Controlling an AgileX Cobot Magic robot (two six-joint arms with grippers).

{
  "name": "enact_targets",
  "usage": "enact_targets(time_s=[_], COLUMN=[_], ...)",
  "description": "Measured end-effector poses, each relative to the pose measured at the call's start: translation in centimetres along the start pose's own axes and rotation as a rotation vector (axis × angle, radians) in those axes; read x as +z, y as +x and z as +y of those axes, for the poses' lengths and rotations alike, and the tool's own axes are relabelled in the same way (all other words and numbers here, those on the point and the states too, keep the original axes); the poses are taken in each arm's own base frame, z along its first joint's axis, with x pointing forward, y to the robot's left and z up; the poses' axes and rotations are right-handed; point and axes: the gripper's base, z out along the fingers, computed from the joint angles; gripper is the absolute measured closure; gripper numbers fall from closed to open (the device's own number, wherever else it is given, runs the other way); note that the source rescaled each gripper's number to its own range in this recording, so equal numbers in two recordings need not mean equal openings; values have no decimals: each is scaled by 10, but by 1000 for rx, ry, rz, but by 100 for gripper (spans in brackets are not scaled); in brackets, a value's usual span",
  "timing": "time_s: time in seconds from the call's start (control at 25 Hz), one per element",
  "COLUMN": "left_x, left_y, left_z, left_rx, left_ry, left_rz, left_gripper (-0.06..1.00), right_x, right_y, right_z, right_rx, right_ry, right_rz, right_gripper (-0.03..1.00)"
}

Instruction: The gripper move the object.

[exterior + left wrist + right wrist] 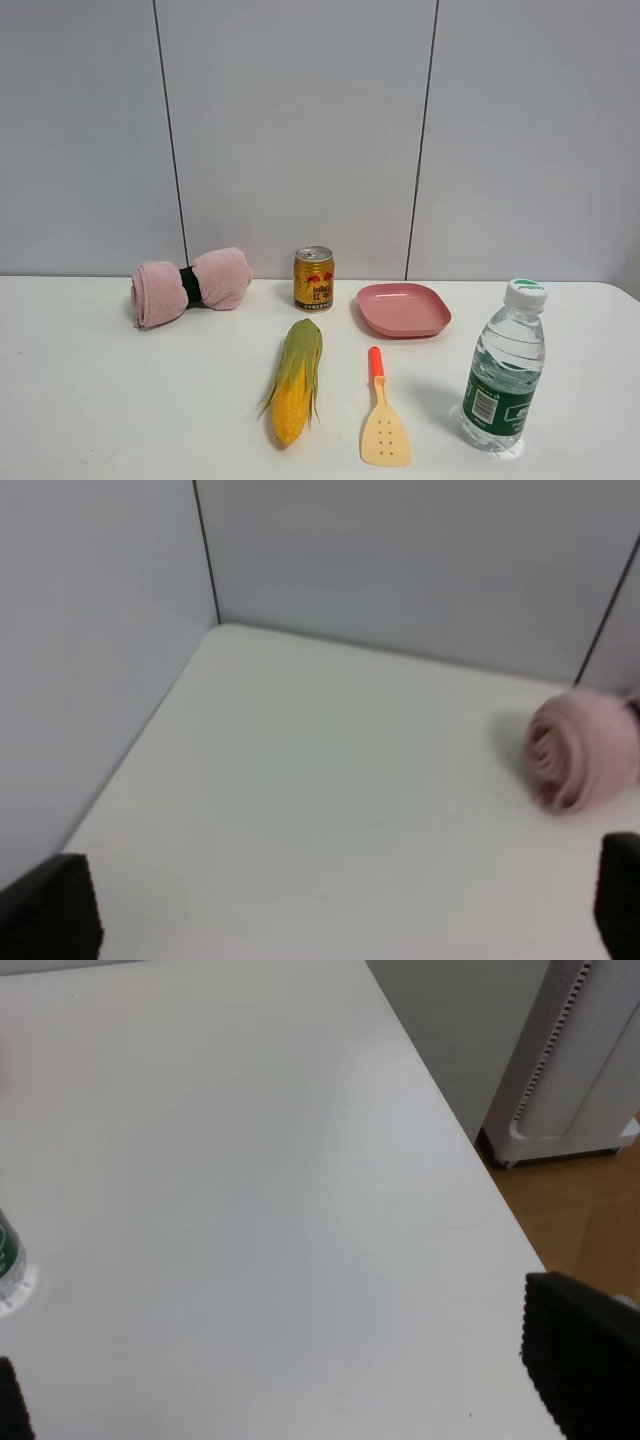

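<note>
The spatula (384, 419) lies flat on the white table (120, 400) near its front edge, pale-yellow perforated blade toward the camera and short orange-red handle pointing back toward the pink plate (404, 309). Nothing touches it. An ear of corn (295, 381) in its green husk lies just beside it on the left, roughly parallel, and a clear water bottle (505, 366) with a green label and white cap stands upright near it on the right. Behind the corn a gold drink can (314, 279) stands upright near the wall, with the plate just to its right and a rolled pink towel (190, 284) bound with a dark band to its left.

Neither of my arms appears in the high view. My left gripper (330, 905) hangs over a bare stretch of table by the corner of the gray wall panels, its two black fingertips (55, 915) showing only at the opposite edges of the wrist view, so those jaws stand wide apart and hold nothing; one rolled end of the towel (578, 752) sits well ahead of them. My right gripper (290, 1370) is over the table's far right side, close to the edge where wooden floor and a white appliance (580, 1070) show; its fingers (580, 1360) likewise sit spread at the frame's margins, empty, with the bottle's base (8, 1260) just in view.
</note>
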Motion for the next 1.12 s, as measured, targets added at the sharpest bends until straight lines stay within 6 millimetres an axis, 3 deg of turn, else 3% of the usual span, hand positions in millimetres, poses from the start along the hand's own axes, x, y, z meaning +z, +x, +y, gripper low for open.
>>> enact_targets(time_s=[0.12, 0.24, 0.64, 1.12], left_x=[-32, -45, -26, -26], left_y=[18, 32, 74, 77], left_z=[9, 15, 14, 5], left_rx=[-23, -29, -42, 158], left_ry=[-12, -33, -17, 96], left_rz=[-63, -66, 176, 199], left_gripper=[-6, -6, -6, -6], right_x=[0, 0, 0, 0], right_y=[0, 0, 0, 0], right_z=[0, 0, 0, 0], right_rx=[0, 0, 0, 0], right_ry=[0, 0, 0, 0], right_rz=[0, 0, 0, 0], right_gripper=[-3, -3, -3, -3])
